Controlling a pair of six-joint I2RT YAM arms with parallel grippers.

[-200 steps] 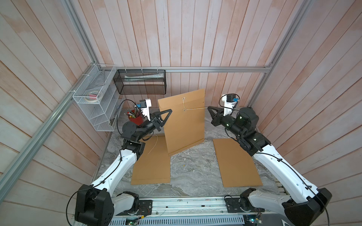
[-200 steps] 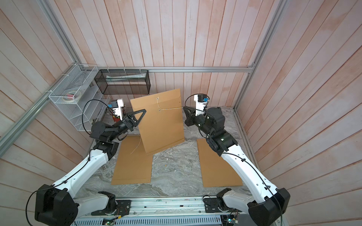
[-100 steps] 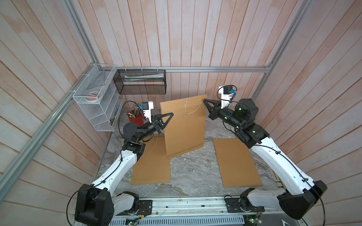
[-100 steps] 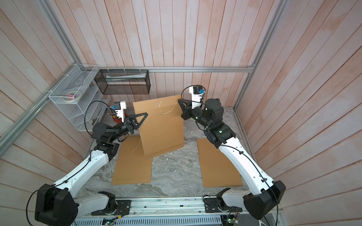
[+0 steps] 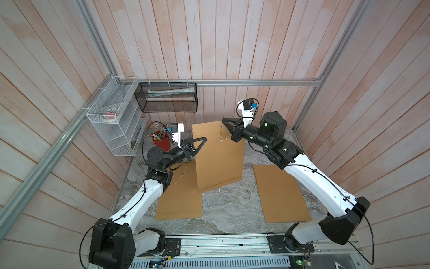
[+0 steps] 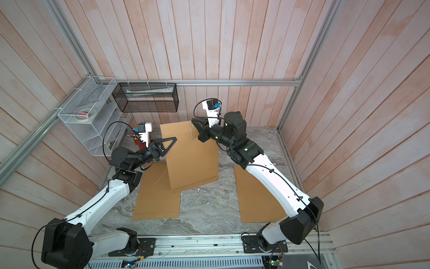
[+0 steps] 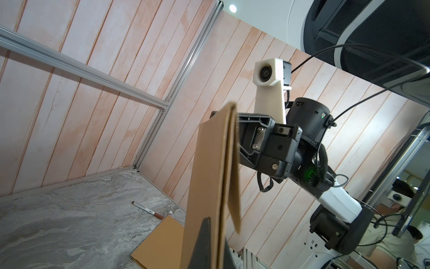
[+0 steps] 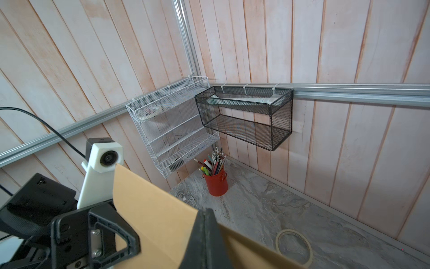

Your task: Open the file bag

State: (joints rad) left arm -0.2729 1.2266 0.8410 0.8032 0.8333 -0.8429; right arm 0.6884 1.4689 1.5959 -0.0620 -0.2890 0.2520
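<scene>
The file bag (image 5: 218,160) stands up in the middle of both top views. The left gripper (image 5: 204,139) pinches its left edge tight. The right gripper (image 5: 224,121) pinches the end of the closing string tight, in front of the top edge (the flap (image 7: 234,186) hangs loose there). Best to hold the body steady and lift the flap slowly, so the paper won't rip.

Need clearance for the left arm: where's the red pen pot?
In both top views the red pen pot stands in the back-left corner, next to the white wire rack.
</scene>
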